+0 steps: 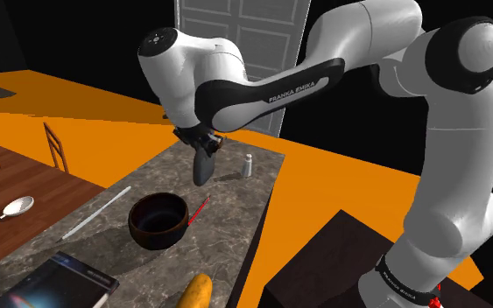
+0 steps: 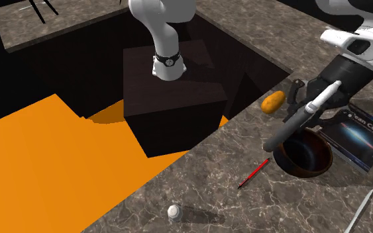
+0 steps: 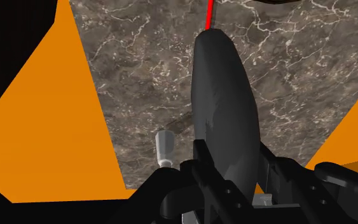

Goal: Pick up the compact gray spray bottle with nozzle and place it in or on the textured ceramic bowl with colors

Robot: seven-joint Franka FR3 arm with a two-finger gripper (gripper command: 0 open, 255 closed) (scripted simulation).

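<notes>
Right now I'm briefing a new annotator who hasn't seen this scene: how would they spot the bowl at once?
Look at the long marble counter. Near its middle sits the bowl, between a thin white rod and a red pen. It is the only round, dark brown, hollow thing there.

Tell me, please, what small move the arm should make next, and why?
Probably carry the gripper sideways until it is over the dark bowl: the gray spray bottle hangs clasped above the counter, beside the bowl's rim, not yet over its hollow.
</notes>
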